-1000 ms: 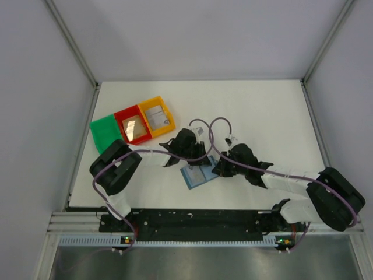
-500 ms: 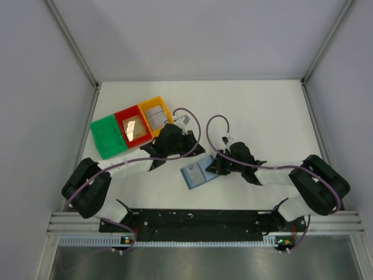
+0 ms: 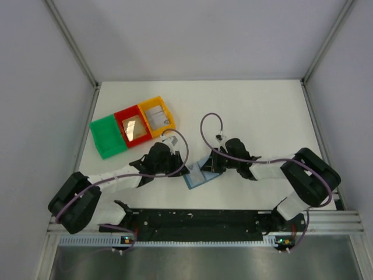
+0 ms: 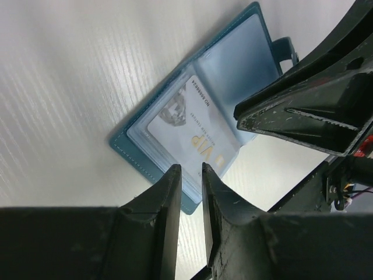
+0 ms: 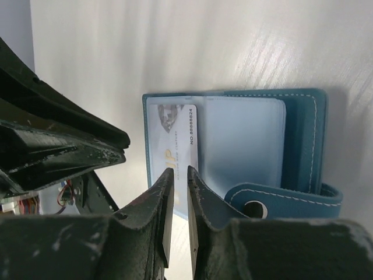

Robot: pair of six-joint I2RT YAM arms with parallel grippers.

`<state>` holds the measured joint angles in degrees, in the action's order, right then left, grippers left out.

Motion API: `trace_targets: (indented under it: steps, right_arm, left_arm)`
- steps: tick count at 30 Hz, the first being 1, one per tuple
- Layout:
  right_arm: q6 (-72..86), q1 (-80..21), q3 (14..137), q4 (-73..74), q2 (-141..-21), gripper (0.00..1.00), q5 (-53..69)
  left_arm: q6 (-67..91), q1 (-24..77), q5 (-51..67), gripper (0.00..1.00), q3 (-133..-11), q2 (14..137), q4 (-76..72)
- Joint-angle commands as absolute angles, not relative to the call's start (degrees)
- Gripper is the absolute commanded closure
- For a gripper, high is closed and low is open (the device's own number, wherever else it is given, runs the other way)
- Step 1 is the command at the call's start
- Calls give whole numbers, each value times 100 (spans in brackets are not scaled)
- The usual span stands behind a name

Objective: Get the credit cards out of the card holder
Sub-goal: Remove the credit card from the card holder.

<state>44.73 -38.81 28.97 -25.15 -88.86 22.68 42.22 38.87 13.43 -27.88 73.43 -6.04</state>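
Left gripper [image 4: 191, 172] has swung back from the trays to the card holder [image 3: 198, 175], and the right gripper [image 5: 177, 172] has edged in too. Card holder lies open and flat between the two grippers, just under both tips. White VIP card [image 4: 195, 131] sits in the pocket just ahead of the left fingertips. Both grippers are nearly pressed together, only a thin slit, nothing seen in it. Green tray [image 3: 105, 135], red tray [image 3: 125, 115] and yellow tray [image 3: 152, 102] sit well beyond the left gripper on the white table [image 3: 262, 111].

Bright, even lighting is shown. Glare is streaked across the table [image 5: 262, 41]; soft shadow is cast beside the card holder [image 5: 300, 134].
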Motion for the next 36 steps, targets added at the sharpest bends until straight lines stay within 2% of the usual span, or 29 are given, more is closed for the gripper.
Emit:
trace_targets:
  steps: [1,14,23,27,36]
  right_arm:
    - [4395,-3832,3164,-2681,-9053,84,2321]
    - [4447,-3797,3129,-2882,-9615,78,2829]
    - [5360,-3455,2602,-4744,-9914,90,3612]
    - [5502,-3270,2435,-5185,-10011,100,3805]
    - [5441,-3041,2303,-5291,-9940,100,3920]
  left_arm:
    - [4096,3841,1511,76,-2646,7505,-1107]
    - [4052,3771,1617,88,-2531,8270,-1318]
    - [3806,3604,1556,93,-2593,8674,-1213]
    - [3648,3533,1477,96,-2637,8745,-1055]
    - [3577,3419,1450,100,-2742,8938,-906]
